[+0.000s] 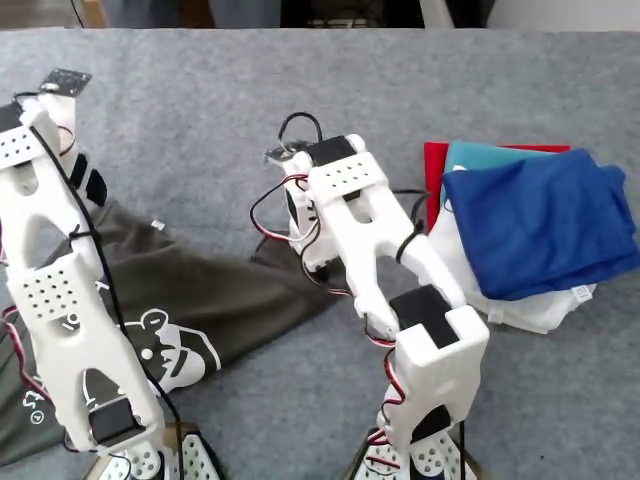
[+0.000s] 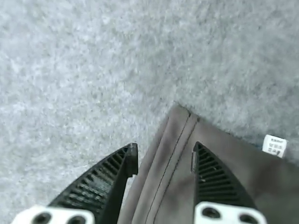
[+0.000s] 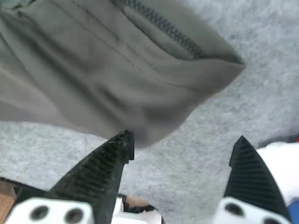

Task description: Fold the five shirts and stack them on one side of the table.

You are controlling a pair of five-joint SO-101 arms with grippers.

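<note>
A dark olive shirt [image 1: 210, 290] with a white print lies spread over the table's left half. My left gripper [image 2: 163, 156] is open just above that shirt's far corner [image 2: 180, 119], one finger on each side of the hem; from above the left gripper [image 1: 90, 185] is at the far left. My right gripper [image 3: 180, 149] is open and low beside a bunched edge of the olive shirt [image 3: 117, 79]; from above the right gripper [image 1: 300, 240] is mid-table. At the right lies a stack of folded shirts: blue [image 1: 540, 220] on top, then white, teal and red.
Grey felt [image 1: 200, 100] covers the whole table, with bare room along the far side and between the olive shirt and the stack. A white tag [image 2: 274, 144] sticks out at the olive shirt's edge. Both arm bases stand at the near edge.
</note>
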